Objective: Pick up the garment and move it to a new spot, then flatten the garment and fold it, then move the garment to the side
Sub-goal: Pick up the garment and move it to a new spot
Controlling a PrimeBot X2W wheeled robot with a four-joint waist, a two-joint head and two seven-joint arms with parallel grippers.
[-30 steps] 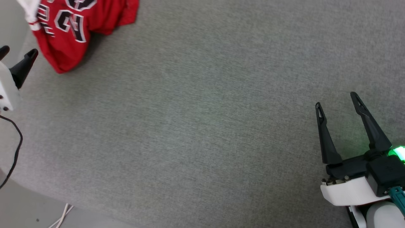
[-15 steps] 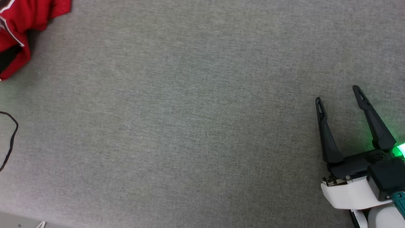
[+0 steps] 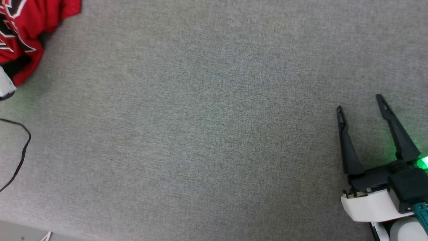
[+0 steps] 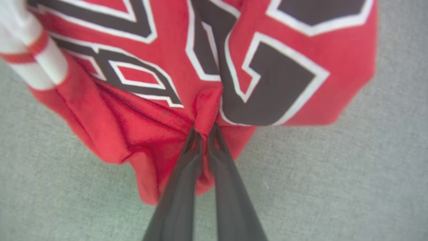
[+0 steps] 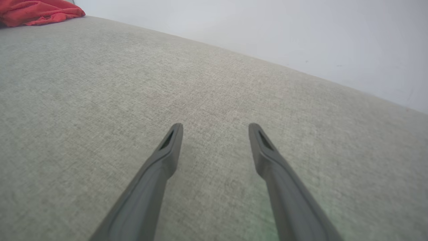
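Note:
The garment is a red jersey with black white-edged lettering, bunched at the far left corner of the grey surface in the head view. Up close, the garment sits crumpled with a red-and-white striped sleeve trim at the upper left. My left gripper is shut on a pinched fold of its red cloth near the lower hem. My right gripper stands open at the lower right, far from the jersey, with nothing between its fingers. A red edge of the garment lies far off in the right wrist view.
A grey fabric surface spreads across the middle. A thin black cable curves along the left edge. A pale wall rises behind the surface's far edge. A strip of pale floor borders the lower left corner.
The head camera has turned, shifting the jersey to the far left corner. The left gripper, open a second ago beside the jersey, has shut on its cloth. The right gripper has stayed open.

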